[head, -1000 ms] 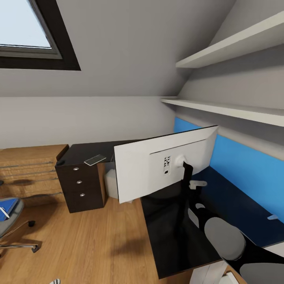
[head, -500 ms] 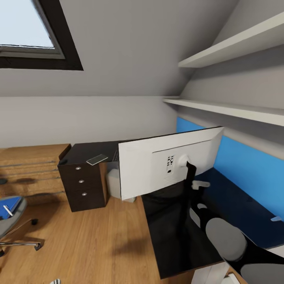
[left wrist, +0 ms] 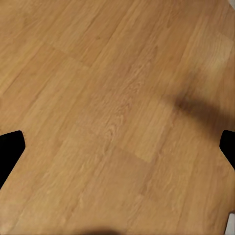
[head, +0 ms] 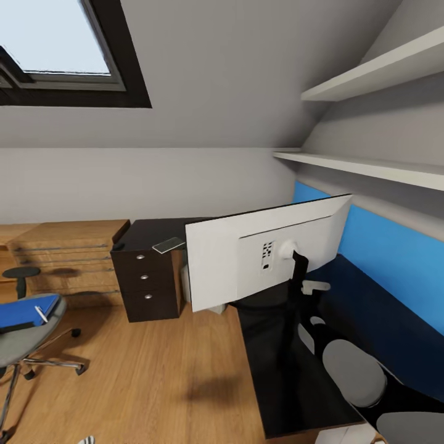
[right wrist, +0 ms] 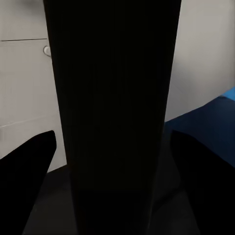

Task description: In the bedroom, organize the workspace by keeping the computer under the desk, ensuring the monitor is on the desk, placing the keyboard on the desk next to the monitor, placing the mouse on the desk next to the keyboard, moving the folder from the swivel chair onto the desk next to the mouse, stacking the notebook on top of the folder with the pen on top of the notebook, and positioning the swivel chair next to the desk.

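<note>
The monitor (head: 246,265) shows its pale back and hangs tilted over the black desk (head: 290,382). My right gripper (right wrist: 115,147) is shut on its black stand (right wrist: 117,98), a finger on either side. My left gripper (left wrist: 117,147) is open over bare wood floor. At the left stands the swivel chair (head: 15,345) with the blue folder (head: 21,310) and the white pen (head: 41,314) on its seat. The notebook (head: 168,245) lies on the desk above the drawers (head: 148,290), and a small dark mouse (head: 118,246) sits at that corner. A sliver of the white computer (head: 185,290) shows beside the drawers. The keyboard is hidden.
A light wooden drawer chest (head: 68,259) stands against the back wall, with the swivel chair's black armrest (head: 20,274) in front of it. A blue wall panel (head: 382,265) and white shelves (head: 370,166) run along the desk's right side. Open floor (head: 154,376) lies between chair and desk.
The whole view has swung left, bringing the chair with folder and pen further into the picture. The monitor keeps its place in front of me, still held by the right gripper.
</note>
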`<state>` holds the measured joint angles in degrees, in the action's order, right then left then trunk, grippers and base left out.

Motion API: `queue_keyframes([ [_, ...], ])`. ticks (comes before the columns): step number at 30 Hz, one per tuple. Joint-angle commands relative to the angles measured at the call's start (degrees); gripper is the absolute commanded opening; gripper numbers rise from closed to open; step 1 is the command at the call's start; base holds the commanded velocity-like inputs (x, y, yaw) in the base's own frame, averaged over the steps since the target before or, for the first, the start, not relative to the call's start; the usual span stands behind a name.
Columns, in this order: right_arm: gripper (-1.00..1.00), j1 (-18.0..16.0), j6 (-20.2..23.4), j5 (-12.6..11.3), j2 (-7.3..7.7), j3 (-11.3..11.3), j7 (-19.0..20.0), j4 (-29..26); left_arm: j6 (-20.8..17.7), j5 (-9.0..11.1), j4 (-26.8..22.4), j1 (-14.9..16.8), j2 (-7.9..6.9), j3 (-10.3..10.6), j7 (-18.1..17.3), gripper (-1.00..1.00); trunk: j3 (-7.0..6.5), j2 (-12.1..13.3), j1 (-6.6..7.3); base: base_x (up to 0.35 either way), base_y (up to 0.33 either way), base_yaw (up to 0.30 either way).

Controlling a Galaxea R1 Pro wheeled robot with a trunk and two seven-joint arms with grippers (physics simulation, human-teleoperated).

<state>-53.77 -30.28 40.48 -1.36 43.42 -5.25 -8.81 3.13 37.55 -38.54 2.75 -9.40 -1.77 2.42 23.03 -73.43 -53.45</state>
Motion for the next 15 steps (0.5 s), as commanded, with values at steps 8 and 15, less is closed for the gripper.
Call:
queue_keyframes([
  [8, -1.00, 0.0, -0.1, 0.4, 1.03, 1.2, -0.3, 3.8, 0.2, 0.6, 0.0, 0.0, -0.01, 0.2, 0.2, 1.00, 0.10, 0.0, -0.01, 0.000, 0.000, 0.012],
  [15, -1.00, 0.1, -0.1, 0.5, 2.43, 1.2, 1.4, 3.8, 0.2, 0.7, 0.0, 0.0, 0.00, 0.2, 0.2, 1.00, 0.10, 0.0, -0.01, 0.000, 0.000, 0.000],
])
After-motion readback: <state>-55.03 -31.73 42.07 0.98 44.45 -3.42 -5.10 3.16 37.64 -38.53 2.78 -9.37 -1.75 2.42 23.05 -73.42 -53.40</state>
